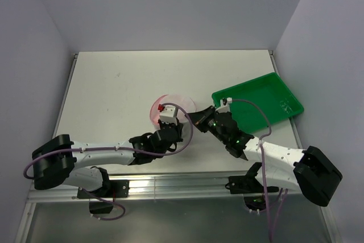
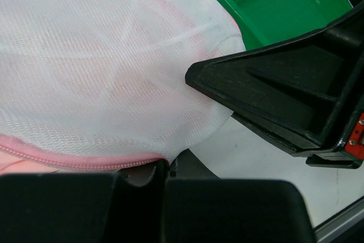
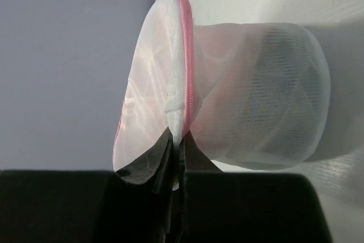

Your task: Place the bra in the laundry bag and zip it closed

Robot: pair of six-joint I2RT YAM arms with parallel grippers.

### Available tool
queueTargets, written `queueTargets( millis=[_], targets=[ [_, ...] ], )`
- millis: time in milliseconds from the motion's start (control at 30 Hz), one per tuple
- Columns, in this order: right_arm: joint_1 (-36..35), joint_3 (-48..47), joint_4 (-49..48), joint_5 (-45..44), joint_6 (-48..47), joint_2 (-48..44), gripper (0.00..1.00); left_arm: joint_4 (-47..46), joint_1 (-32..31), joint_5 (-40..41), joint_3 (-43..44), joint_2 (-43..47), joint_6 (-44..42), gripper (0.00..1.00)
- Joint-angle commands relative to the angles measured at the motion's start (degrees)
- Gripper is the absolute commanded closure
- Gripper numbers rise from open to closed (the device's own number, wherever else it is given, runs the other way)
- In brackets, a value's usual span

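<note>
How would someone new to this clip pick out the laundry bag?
On the white table, look just left of the green tray. The laundry bag is the small round pouch there. Its see-through white mesh and pink zipper rim set it apart from the solid green plastic tray.

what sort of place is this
Likely a robot lab cell, not a home: a plain white table walled by bare pale panels, black-and-white left arm and right arm bolted at its edge.

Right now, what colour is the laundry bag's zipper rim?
Pink zipper rim on the white mesh laundry bag; clearest in the right wrist view.
</note>
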State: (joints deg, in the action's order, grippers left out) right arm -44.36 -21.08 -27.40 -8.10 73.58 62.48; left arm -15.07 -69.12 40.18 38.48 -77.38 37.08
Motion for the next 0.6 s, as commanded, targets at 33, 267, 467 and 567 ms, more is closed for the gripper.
queueTargets(
  millis=[33,267,467,567],
  targets=[
    [-0.29,0.16,2.35,0.80,-4.06,-0.69,1.00,-1.19,0.30,3.76,-2.61,5.39,-0.70,1.00],
    [5.15,-3.79,4.19,10.01,-11.43,2.12,1.00,1.62,0.39,2.45,-8.58,11.37,-1.93,1.00],
    [9.02,-7.66,6.65,15.12,-16.36,4.58,1.00,4.17,0.66,1.48,-11.76,15.50,-1.57,1.00],
    [10.08,-8.01,7.18,15.05,-16.80,4.14,1.00,4.09,0.74,-0.19,-12.90,17.35,-1.66,1.00]
  ],
)
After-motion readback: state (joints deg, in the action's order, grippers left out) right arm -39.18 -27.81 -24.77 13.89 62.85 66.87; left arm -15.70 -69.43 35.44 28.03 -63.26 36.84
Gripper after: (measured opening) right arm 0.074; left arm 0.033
